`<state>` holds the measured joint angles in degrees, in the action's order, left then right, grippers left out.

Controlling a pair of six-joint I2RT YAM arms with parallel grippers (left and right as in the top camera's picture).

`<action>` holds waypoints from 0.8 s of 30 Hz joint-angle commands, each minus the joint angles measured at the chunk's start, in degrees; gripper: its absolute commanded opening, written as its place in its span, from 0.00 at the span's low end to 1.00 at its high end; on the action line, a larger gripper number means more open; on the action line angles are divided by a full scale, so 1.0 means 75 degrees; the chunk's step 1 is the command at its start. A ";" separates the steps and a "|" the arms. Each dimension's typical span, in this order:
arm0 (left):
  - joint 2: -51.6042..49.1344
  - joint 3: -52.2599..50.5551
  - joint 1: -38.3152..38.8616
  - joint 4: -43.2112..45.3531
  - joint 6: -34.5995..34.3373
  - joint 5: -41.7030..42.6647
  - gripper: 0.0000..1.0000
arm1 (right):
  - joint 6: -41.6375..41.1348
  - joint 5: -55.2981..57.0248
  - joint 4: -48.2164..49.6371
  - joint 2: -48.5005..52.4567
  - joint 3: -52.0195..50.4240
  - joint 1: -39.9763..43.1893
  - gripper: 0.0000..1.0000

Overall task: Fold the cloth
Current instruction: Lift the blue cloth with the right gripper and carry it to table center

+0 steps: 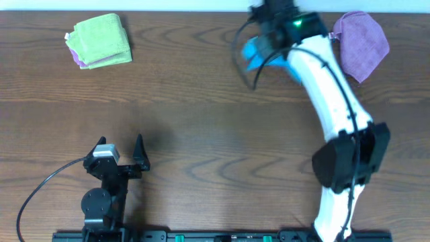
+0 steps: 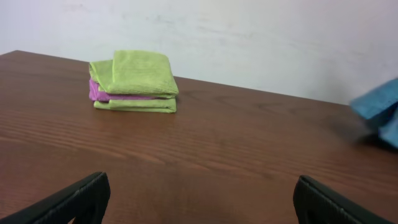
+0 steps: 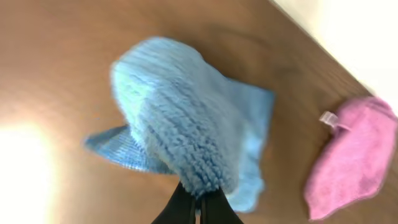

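Right tool pinched shut on the cloth, bunched and drooping; looks soft, light, floppy, best taken at a corner; left tool gapes wide, holding nothing

A dark brown wooden table with wavy grain takes up most of the space, its top smooth and faintly glossy. Behind its far edge stands a plain off-white wall, slightly mottled. The light is soft and even, with a pale glare on one patch of wood.
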<state>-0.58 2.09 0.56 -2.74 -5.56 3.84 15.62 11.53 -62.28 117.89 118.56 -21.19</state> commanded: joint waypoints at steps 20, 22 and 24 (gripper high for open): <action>0.0050 -0.0242 0.0029 -0.0189 0.0117 -0.0111 0.95 | 0.0991 -0.3905 -0.3829 -0.0603 0.0122 -0.2127 0.01; 0.0050 -0.0242 0.0029 -0.0189 0.0117 -0.0111 0.95 | 0.1440 -0.4470 -0.4167 -0.0603 0.0122 -0.2197 0.25; 0.0050 -0.0242 0.0029 -0.0189 0.0117 -0.0111 0.95 | 0.1408 -0.3952 -0.4156 -0.0603 0.0122 -0.2200 0.75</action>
<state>-0.58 2.09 0.56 -2.74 -5.56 3.84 22.87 -15.86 -93.43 114.98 118.83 -37.01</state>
